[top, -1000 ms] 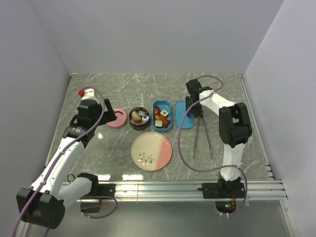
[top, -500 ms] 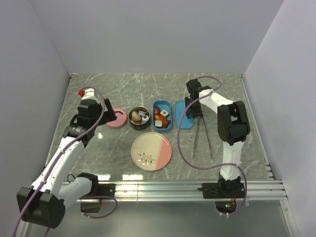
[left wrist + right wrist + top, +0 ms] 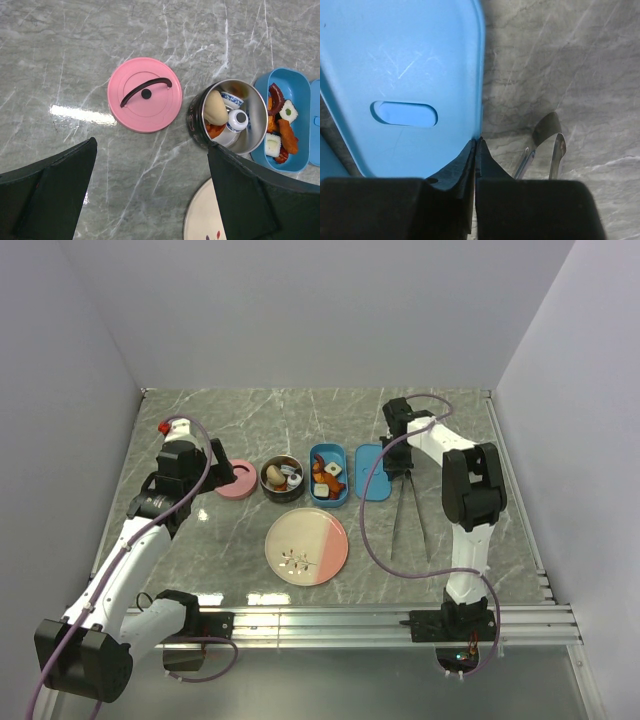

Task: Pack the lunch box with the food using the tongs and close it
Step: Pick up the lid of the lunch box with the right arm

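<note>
Looking down from the top view, the blue lunch box point(image 3: 330, 447) sits in a row across the middle of the bench. Its blue lid point(image 3: 372, 485) lies just beside it toward the right edge. The tongs point(image 3: 397, 523) lie flat beyond the lid, joined end near it and tips toward the near edge. The plate point(image 3: 325, 550) nearer the near edge looks bare of food, so I judge packing done and closing the step in hand. The right pincer point(image 3: 398, 468) is down at the lid's right rim.

From the left wrist, the left pincer point(image 3: 150, 150) hangs wide open and empty, above the bench near the pink lid point(image 3: 150, 112). The food point(image 3: 280, 130) lies in the lunch box, with a bun and a few pieces in the round tin point(image 3: 197, 120).

From the right wrist, the fingers point(image 3: 450, 175) are pressed tip to tip right at the lid's rim. The tongs' bend is just beside them, outside the jaws. Whether the rim is actually nipped cannot be told. A small test lift would show it. If the lid stays down, reopen, set one finger under the rim and bite deeper, clear of the tongs. Then carry the lid level over the box, long sides matched, and press down.
</note>
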Robot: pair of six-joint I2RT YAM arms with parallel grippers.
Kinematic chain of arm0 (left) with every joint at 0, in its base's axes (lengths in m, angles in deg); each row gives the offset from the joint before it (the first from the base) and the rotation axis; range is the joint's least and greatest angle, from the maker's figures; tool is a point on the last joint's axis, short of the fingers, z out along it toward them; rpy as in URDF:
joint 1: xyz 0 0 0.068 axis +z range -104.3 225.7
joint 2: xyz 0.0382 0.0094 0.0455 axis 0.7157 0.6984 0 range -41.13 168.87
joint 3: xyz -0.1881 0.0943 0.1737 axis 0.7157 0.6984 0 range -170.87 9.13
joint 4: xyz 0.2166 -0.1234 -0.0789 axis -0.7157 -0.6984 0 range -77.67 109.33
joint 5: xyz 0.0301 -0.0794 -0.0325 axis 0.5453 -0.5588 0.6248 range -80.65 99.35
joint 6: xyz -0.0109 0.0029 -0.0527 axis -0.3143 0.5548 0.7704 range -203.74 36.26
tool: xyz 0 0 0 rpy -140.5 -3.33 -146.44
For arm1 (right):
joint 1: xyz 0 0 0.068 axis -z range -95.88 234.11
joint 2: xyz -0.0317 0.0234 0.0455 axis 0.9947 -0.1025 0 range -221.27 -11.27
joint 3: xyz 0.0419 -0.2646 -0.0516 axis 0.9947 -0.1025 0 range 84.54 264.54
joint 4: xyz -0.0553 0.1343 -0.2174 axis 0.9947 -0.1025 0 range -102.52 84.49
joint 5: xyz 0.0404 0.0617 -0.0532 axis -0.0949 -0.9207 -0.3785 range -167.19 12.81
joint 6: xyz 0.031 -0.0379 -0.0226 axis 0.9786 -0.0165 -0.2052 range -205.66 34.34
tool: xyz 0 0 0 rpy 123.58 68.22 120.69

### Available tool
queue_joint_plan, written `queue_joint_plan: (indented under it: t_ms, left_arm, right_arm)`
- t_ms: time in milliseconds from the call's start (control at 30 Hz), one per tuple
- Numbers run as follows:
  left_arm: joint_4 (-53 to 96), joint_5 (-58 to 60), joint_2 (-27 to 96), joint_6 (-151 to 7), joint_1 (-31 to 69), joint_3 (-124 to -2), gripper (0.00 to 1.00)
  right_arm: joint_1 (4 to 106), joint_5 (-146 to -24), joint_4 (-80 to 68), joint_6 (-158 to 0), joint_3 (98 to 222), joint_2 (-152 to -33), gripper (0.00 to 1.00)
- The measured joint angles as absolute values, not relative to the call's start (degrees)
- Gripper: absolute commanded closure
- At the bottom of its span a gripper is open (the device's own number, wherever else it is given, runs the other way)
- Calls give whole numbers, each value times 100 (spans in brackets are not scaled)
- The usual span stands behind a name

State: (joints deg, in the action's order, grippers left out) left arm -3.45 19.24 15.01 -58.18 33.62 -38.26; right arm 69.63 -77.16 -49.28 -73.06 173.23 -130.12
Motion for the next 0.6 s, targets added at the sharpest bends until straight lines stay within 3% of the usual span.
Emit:
queue_joint_plan:
  t_ms: [600]
  left_arm:
    - [-232, 1780, 1483, -5814, 3367, -3826, 1]
  right_arm:
    - [6979, -7762, -5518, -6987, 17635, -12397, 100]
